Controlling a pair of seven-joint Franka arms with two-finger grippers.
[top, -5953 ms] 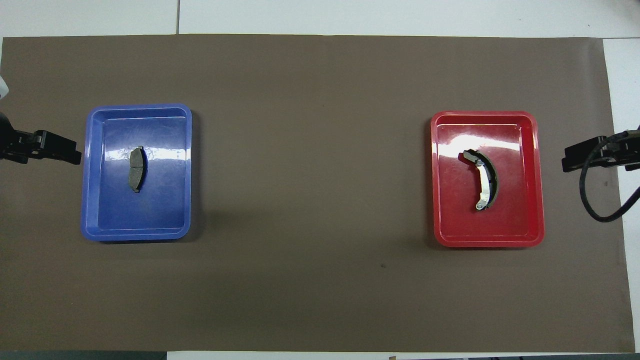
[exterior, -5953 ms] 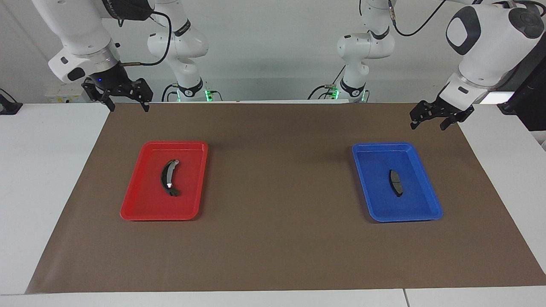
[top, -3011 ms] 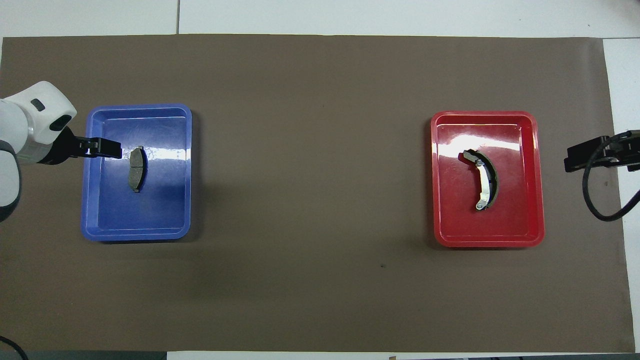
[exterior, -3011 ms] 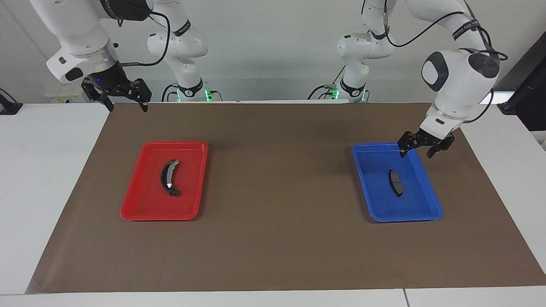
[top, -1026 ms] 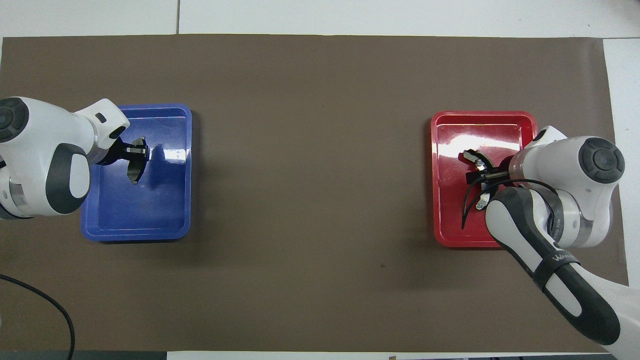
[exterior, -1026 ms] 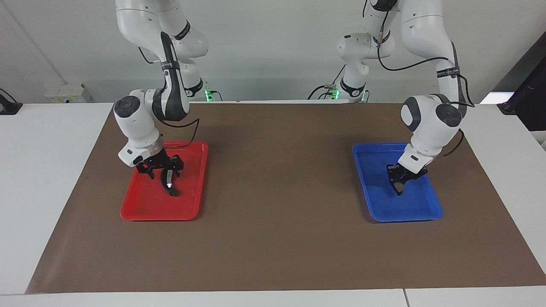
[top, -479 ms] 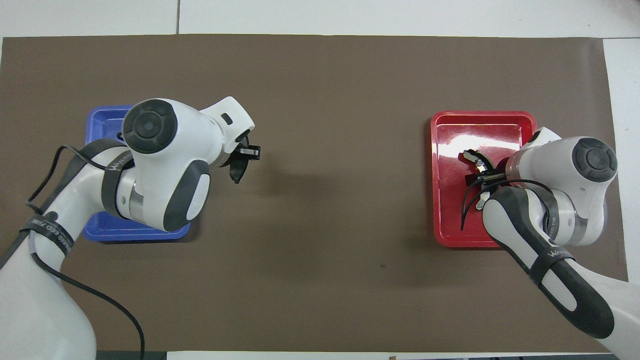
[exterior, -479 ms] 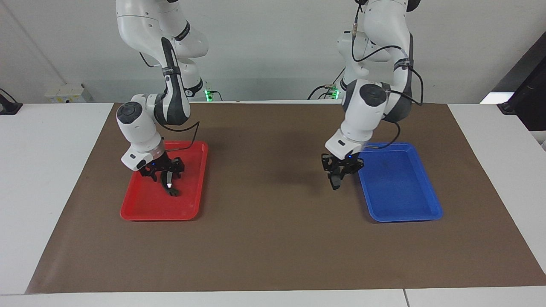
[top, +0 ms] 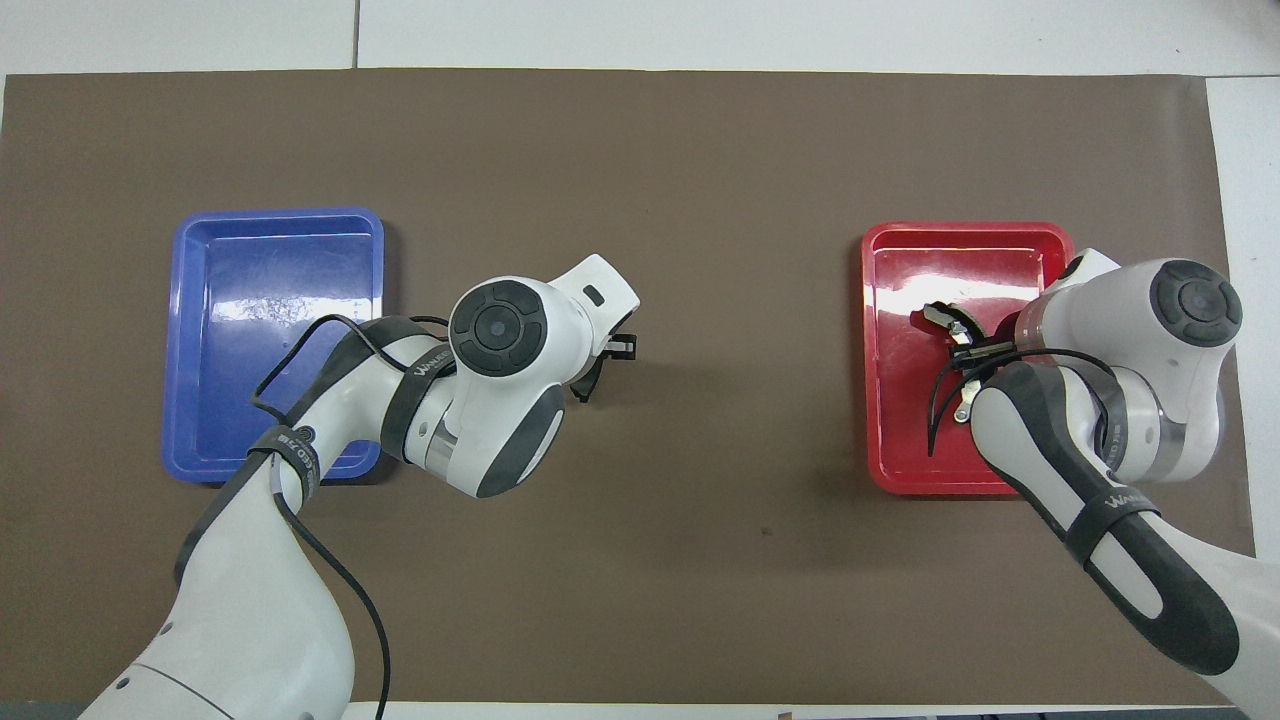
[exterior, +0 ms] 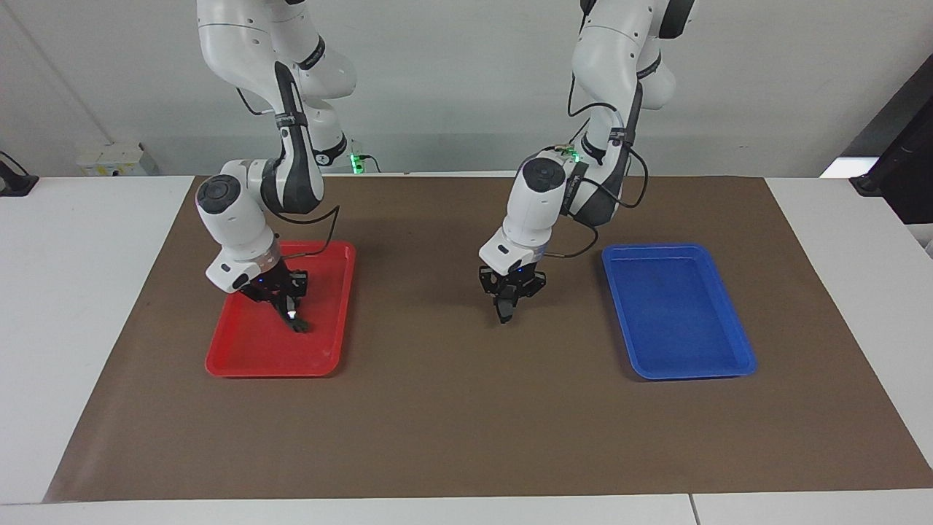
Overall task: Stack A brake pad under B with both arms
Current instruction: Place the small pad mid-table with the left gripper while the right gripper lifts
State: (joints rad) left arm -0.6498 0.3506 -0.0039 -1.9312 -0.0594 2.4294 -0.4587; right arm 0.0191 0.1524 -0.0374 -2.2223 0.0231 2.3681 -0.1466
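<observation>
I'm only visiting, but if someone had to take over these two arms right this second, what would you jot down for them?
Left gripper: shut on the small grey A brake pad, held in the air over the brown mat, between the two trays.
Right gripper: down in the red tray, shut on B, the long curved pad, which looks to be resting in the tray.
Blue tray: holds nothing now.
Done: A is out of its tray; B is gripped.
Left: set A down on the mat, lift B and lay it on top of A.

A white table [exterior: 87, 292] carries a brown mat [exterior: 466, 408] (one red tray [exterior: 240, 361], one blue tray [exterior: 660, 368] on it).
</observation>
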